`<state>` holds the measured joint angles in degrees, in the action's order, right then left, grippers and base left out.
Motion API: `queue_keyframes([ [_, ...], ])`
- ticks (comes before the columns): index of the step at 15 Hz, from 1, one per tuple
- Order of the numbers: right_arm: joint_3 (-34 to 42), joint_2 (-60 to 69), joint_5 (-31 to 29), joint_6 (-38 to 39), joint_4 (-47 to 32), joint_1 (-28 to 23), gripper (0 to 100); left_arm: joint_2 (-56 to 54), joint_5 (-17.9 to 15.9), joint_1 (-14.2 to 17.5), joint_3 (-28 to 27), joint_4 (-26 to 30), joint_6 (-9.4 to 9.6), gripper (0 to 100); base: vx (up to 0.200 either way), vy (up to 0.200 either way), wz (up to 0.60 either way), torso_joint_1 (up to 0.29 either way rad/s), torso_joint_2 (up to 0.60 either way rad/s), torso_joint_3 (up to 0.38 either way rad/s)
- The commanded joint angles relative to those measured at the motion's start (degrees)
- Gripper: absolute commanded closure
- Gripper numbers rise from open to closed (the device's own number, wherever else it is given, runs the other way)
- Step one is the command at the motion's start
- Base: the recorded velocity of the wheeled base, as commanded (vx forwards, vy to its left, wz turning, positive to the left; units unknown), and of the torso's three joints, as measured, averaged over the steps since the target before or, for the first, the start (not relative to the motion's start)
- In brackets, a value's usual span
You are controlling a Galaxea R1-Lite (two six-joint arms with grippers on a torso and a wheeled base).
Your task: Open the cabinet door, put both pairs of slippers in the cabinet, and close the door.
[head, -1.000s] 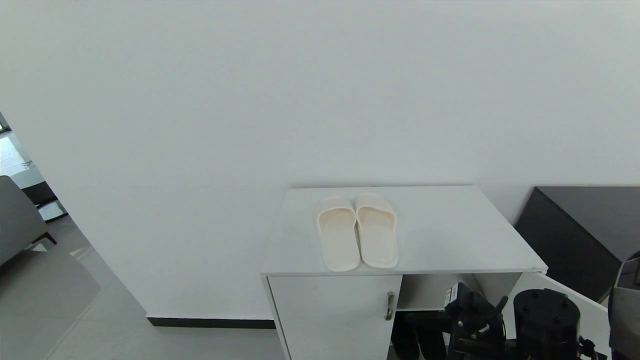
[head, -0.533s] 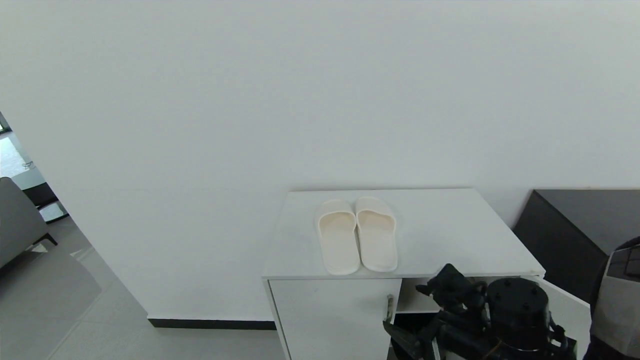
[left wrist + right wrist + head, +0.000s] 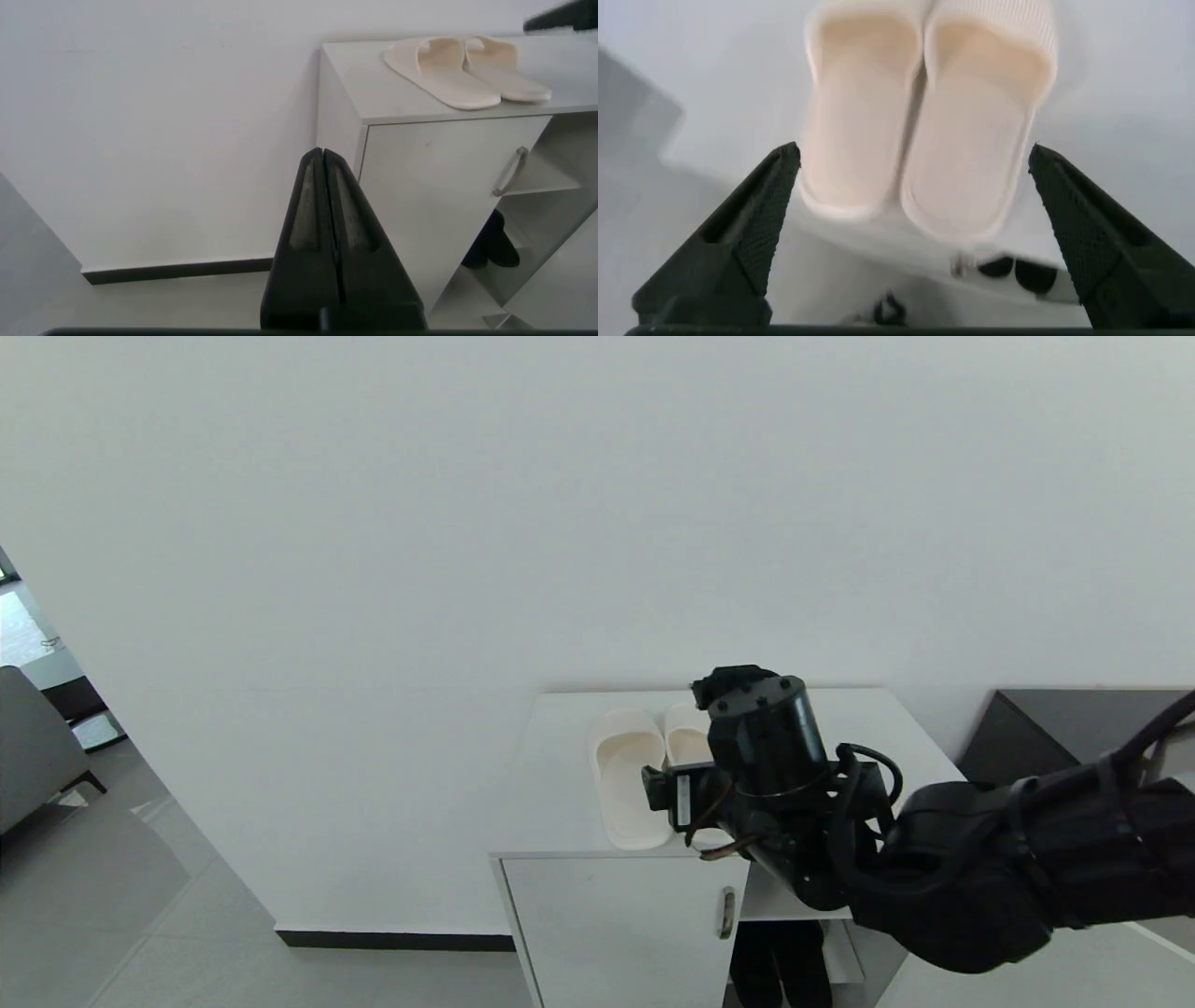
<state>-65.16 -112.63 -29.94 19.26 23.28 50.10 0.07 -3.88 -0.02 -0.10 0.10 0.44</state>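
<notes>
From the head view, a white cabinet (image 3: 616, 933) stands against a plain white wall (image 3: 467, 523). A pair of cream slippers (image 3: 625, 784) lies side by side on its top, toes toward the wall. The right arm (image 3: 934, 859) hangs over that top, covering much of the slipper on the robot's right. The cabinet's left door (image 3: 607, 943) is shut, with its metal handle (image 3: 726, 912) at the inner edge. The right side is open, and a pair of dark slippers (image 3: 780, 971) stands in the lower compartment under a shelf (image 3: 770, 903). A grey chair (image 3: 33, 747) sits on the floor far to the left, and a dark piece of furniture (image 3: 1074, 719) is beside the cabinet on the right.

In the left wrist view, the left claw (image 3: 323, 224) is pressed together with nothing between its fingers. It hangs low, well apart from the cabinet (image 3: 430, 205). The cream slippers (image 3: 467, 70) show on top, the handle (image 3: 509, 171) on the shut door, and the dark slippers (image 3: 493, 250) inside.

In the right wrist view, the right claw (image 3: 913, 154) is spread wide above the cream slippers (image 3: 924, 121). One finger is on either outer side of the pair near the heels, and I can't tell whether they touch. Past the cabinet's front edge, the dark slippers (image 3: 1018, 271) show below.
</notes>
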Motion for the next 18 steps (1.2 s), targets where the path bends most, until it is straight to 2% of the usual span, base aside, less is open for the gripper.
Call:
queue_keyframes([
  [1,-6.38,-5.32,-2.32,-0.63,-1.49,0.17,0,0.01,0.01,0.02,0.01,-0.01,0.00,100,0.000,0.000,0.00,0.000,0.00,0.000],
  [3,-10.34,-9.89,-4.51,-0.72,-1.31,-0.71,0,0.01,0.01,0.02,0.01,-0.01,0.00,100,0.000,0.000,0.00,0.000,0.00,0.000],
  [6,-14.12,-14.20,-4.51,-0.89,-1.31,-1.32,0,0.01,0.01,0.02,0.01,-0.01,0.00,100,0.000,0.000,0.00,0.000,0.00,0.000],
  [7,-18.07,-17.71,-4.60,-1.60,-1.40,-2.99,0,0.01,0.01,0.02,0.01,-0.01,0.00,100,0.000,0.000,0.00,0.000,0.00,0.000],
  [12,-26.25,-24.92,-4.69,-2.47,-2.19,-4.31,0,0.01,0.01,0.02,0.01,-0.01,0.00,100,0.000,0.000,0.00,0.000,0.00,0.000],
  [18,-31.26,-28.79,-4.69,-2.39,-2.28,-6.51,0,0.01,0.01,0.02,0.01,-0.01,0.00,100,0.000,0.000,0.00,0.000,0.00,0.000],
])
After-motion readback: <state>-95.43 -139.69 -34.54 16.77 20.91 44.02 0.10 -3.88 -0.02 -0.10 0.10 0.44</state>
